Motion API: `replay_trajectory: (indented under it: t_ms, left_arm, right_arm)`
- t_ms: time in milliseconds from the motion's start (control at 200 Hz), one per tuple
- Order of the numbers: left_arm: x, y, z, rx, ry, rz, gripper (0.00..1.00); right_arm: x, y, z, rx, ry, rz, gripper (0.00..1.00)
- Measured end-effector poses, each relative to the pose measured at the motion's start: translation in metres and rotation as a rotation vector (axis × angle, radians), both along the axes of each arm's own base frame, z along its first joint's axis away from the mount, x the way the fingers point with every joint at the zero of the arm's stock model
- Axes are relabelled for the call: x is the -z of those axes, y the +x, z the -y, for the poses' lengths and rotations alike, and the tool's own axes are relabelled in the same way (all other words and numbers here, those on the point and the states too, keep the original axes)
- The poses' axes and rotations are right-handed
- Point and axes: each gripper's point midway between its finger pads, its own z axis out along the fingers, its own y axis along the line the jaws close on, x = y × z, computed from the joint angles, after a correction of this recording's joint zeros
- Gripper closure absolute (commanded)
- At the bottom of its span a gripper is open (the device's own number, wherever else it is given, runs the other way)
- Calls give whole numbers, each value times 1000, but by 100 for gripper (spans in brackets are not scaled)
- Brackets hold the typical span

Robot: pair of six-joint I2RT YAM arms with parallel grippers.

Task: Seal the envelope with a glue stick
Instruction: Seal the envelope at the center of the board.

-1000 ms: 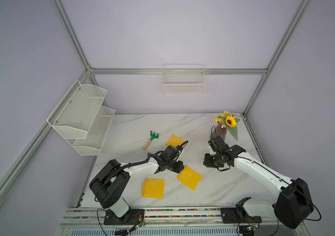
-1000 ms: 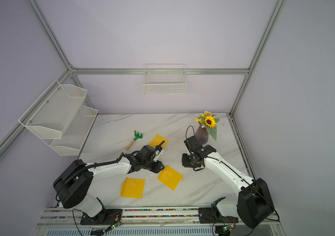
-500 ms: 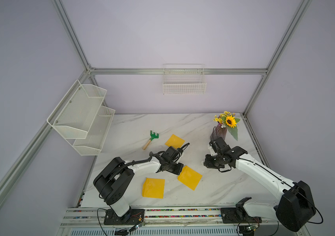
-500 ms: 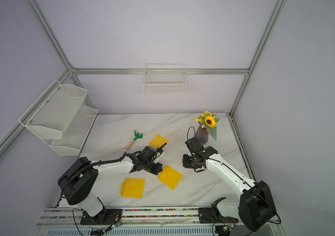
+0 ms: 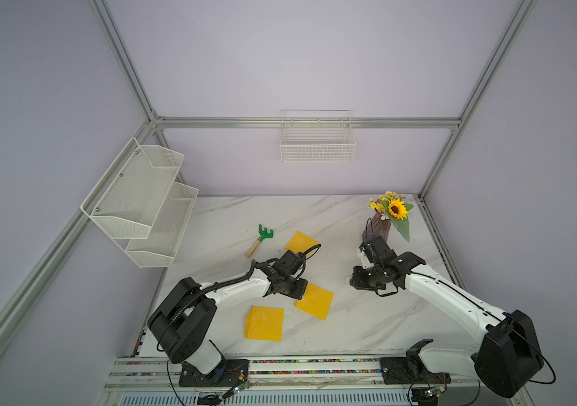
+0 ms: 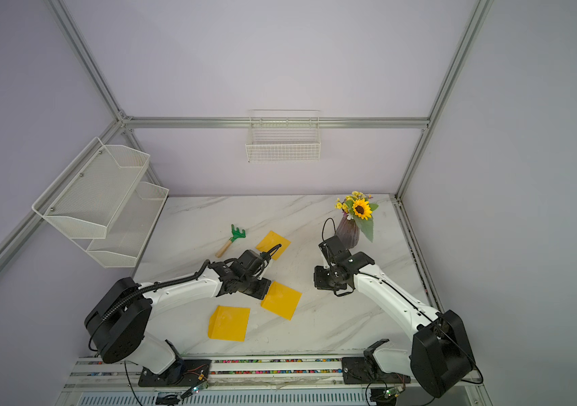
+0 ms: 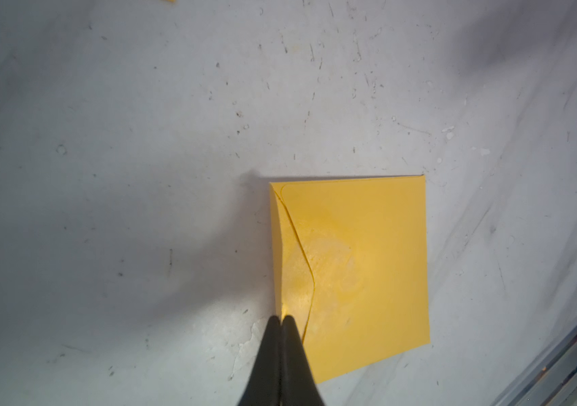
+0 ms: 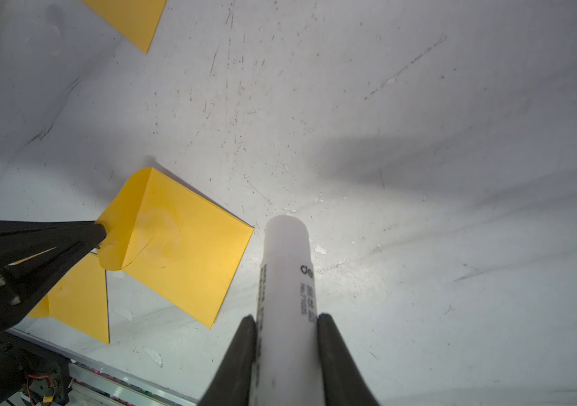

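Pincers both closed; left pincer [image 7: 281, 319] nips the envelope [image 7: 368, 263] flap; right pincer [image 8: 287, 318] clasps the glue stick [image 8: 287, 253].

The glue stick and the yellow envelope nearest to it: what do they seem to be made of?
The glue stick looks like plastic: a smooth, matte white tube with dark print. The envelope looks like thin paper, matte yellow: crisp folded edges and a flap that bends softly. Pale smears near the flap may be dried glue.

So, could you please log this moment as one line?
left gripper: jaws shut on yellow paper envelope flap | right gripper: jaws shut on white cylindrical glue stick | glue stick clear of envelope
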Motion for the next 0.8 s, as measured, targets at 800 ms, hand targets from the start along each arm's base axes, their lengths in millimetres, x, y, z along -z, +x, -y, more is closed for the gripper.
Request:
replay_trajectory:
  t_ms: [800]
  left_arm:
    - [24, -18, 47, 96, 13, -57, 70]
  right_arm:
    - [2, -1, -5, -11, 24, -8, 100]
